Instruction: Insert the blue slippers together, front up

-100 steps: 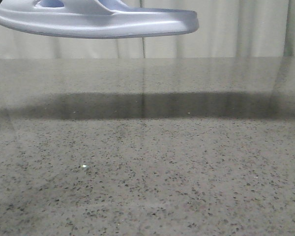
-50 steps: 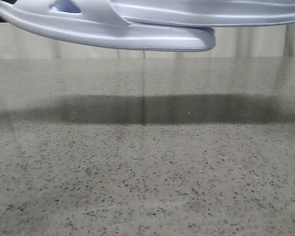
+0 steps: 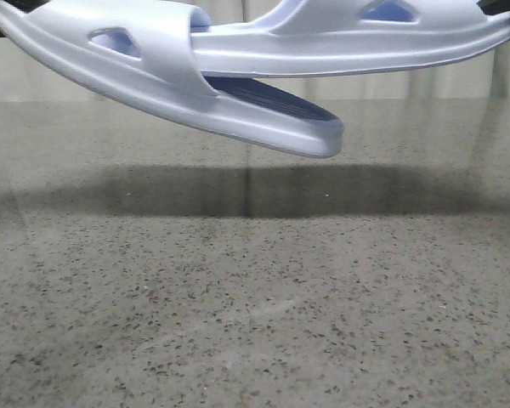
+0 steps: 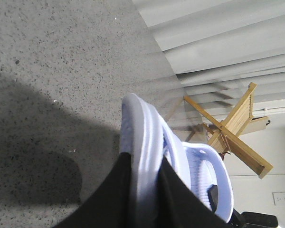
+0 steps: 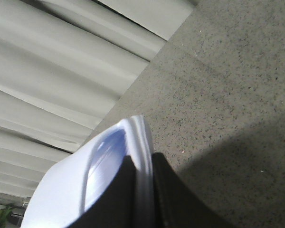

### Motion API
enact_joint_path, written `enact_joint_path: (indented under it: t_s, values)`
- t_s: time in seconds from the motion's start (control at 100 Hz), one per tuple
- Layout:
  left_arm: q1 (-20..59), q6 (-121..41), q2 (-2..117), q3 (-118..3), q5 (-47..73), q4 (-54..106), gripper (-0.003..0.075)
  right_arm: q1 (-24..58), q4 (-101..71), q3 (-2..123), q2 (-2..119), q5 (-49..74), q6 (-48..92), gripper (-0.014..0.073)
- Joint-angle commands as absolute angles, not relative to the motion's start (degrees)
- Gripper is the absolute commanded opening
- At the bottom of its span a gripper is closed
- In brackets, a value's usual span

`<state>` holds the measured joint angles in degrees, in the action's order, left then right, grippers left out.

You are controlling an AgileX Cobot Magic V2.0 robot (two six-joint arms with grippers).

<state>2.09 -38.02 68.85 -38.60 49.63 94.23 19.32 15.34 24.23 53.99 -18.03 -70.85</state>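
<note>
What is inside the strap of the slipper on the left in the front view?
The other slipper has its end pushed under the left slipper's strap, above the ribbed footbed. How far it reaches inside is hidden by the strap.

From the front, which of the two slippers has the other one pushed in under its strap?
The slipper on the left, tilted down toward its free end. The right slipper, nearly level, has its tip under that strap.
</note>
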Motion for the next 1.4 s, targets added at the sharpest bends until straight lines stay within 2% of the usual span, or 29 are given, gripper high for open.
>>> enact_joint_path:
  t_s: [0.0, 0.64, 0.87, 1.18, 1.39]
  values:
    - [2.76, -37.75, 67.38, -40.09, 56.42, 99.48, 0.0016, 19.91, 17.32, 26.37, 53.66, -24.79, -70.58, -0.0106]
    - [2.76, -37.75, 67.38, -40.09, 66.39, 106.63, 0.0016, 19.91, 20.33, 26.37, 53.66, -31.71, -70.58, -0.0107]
    - [6.63, -37.54, 67.38, -40.09, 67.16, 106.63, 0.0016, 19.91, 21.76, 26.37, 55.52, -34.46, -71.21, -0.0107]
    - [10.10, -37.43, 67.38, -40.09, 68.22, 106.63, 0.0016, 19.91, 28.88, 26.37, 64.83, -49.56, -78.87, -0.0106]
    - [10.24, -37.43, 67.38, -40.09, 69.04, 106.63, 0.0016, 19.91, 31.31, 26.45, 70.57, -61.24, -79.33, -0.0106]
